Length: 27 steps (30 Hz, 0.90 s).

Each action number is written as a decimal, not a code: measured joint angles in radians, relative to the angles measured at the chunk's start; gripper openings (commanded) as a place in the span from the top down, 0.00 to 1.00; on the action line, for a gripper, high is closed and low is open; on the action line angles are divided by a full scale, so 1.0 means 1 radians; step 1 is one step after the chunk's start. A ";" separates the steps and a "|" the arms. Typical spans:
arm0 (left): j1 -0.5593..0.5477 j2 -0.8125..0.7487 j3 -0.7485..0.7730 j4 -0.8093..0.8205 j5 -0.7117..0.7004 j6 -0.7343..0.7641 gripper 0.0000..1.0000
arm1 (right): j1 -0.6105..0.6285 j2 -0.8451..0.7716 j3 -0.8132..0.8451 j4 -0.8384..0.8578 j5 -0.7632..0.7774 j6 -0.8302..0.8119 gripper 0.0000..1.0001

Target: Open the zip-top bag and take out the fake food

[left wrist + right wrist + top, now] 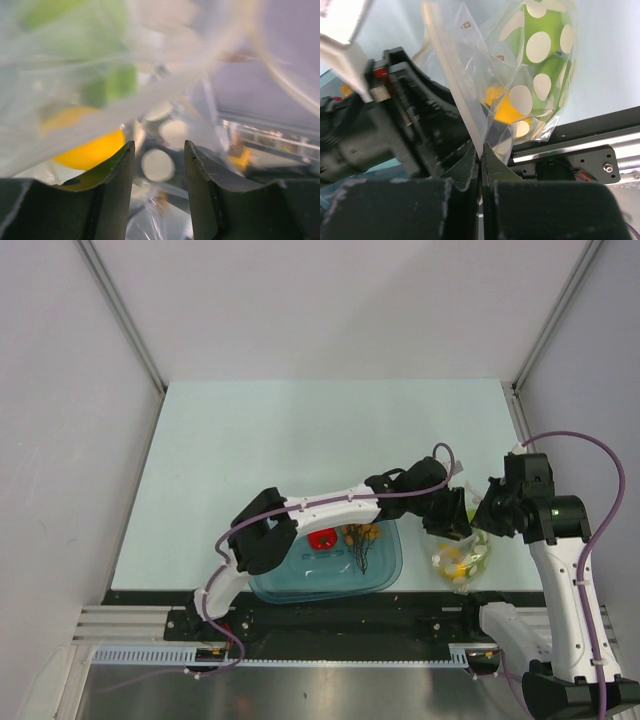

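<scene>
Right tool (481, 152) is pinched tight on the bag (462, 560) edge, holding it just right of the tub (385, 575) near the front of the counter (300, 440). Left tool (159, 167) has its jaws apart, nosed against it. Yellow-green fruit (551, 24) inside.

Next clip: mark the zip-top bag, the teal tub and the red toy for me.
zip-top bag (462, 560): top view, on its bulging lower part.
teal tub (310, 585): top view, on bare floor near its front edge.
red toy (322, 538): top view, on its middle, inside the tub.
</scene>
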 measured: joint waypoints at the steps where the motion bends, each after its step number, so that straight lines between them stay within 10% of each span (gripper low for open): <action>1: -0.001 0.011 0.013 -0.026 -0.015 0.009 0.50 | 0.000 0.002 0.001 -0.001 0.000 0.000 1.00; 15: -0.034 0.095 0.113 -0.282 -0.138 0.217 0.20 | 0.000 -0.022 -0.001 -0.042 -0.006 0.010 1.00; 27: -0.050 0.119 0.138 -0.357 -0.125 0.263 0.15 | 0.000 -0.039 -0.048 -0.064 -0.001 0.036 1.00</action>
